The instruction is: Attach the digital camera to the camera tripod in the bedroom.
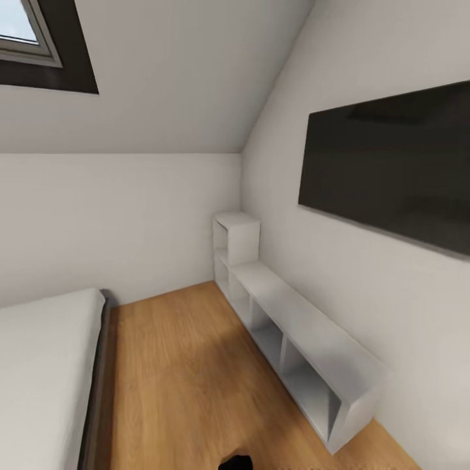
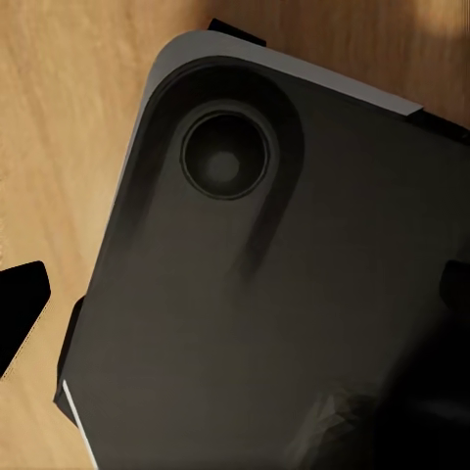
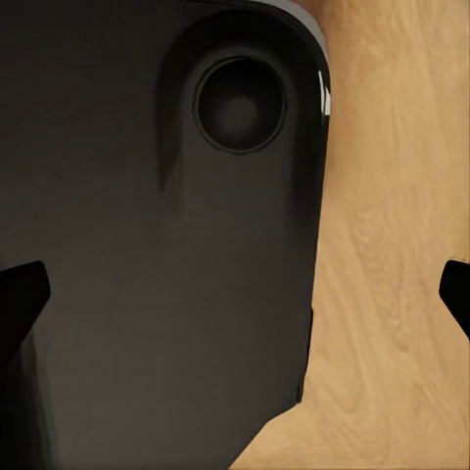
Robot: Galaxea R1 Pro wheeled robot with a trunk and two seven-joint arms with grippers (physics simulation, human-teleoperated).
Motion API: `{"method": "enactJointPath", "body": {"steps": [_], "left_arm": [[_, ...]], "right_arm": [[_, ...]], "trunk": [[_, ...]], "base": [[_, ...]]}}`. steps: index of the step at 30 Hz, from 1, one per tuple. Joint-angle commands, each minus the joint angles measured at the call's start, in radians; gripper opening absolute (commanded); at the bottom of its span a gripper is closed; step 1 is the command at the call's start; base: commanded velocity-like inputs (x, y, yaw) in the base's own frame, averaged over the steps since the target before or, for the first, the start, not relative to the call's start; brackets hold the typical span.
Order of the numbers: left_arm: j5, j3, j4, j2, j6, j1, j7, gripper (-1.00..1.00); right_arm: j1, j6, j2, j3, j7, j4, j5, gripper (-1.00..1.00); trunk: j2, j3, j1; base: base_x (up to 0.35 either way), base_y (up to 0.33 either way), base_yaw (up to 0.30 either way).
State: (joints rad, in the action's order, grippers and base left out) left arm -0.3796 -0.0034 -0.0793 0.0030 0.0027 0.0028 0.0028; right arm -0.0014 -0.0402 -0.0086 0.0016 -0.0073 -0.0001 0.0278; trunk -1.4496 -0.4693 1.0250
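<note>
I am in the bedroom, facing a corner with a light wood plank floor (image 1: 189, 378) and pale walls under a sloped ceiling. The digital camera and the camera tripod are out of view. In the left wrist view my left gripper (image 2: 235, 294) hangs open over my own dark base (image 2: 255, 323), with nothing between its black fingertips (image 2: 22, 304). Its counterpart, the right gripper (image 3: 235, 289), is open too and holds nothing. Its fingertips (image 3: 20, 294) sit far apart above the base and the wood floor (image 3: 392, 245).
A low grey bed (image 1: 46, 365) fills the left foreground. A white open shelf unit (image 1: 294, 339) runs along the right wall, under a dark wall screen (image 1: 391, 163). A dark-framed skylight (image 1: 39, 39) sits at the upper left. A strip of floor runs between bed and shelf.
</note>
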Motion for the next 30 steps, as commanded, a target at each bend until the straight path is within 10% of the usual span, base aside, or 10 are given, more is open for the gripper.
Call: {"method": "enactJointPath", "body": {"steps": [1,30], "left_arm": [[-0.005,-0.001,-0.001,0.0,0.0,0.0,0.0,1.0],[0.006,-0.005,0.0,-0.004,0.003,0.0,-0.001,1.0]], "right_arm": [[0.0,-0.003,0.0,0.0,-0.001,0.0,0.003,1.0],[0.0,-0.003,0.001,0.0,0.0,0.0,0.003,1.0]], "trunk": [[0.0,-0.001,0.0],[0.0,-0.001,0.0]], "base": [[0.0,0.0,-0.294],[0.05,-0.019,-0.294]]}}
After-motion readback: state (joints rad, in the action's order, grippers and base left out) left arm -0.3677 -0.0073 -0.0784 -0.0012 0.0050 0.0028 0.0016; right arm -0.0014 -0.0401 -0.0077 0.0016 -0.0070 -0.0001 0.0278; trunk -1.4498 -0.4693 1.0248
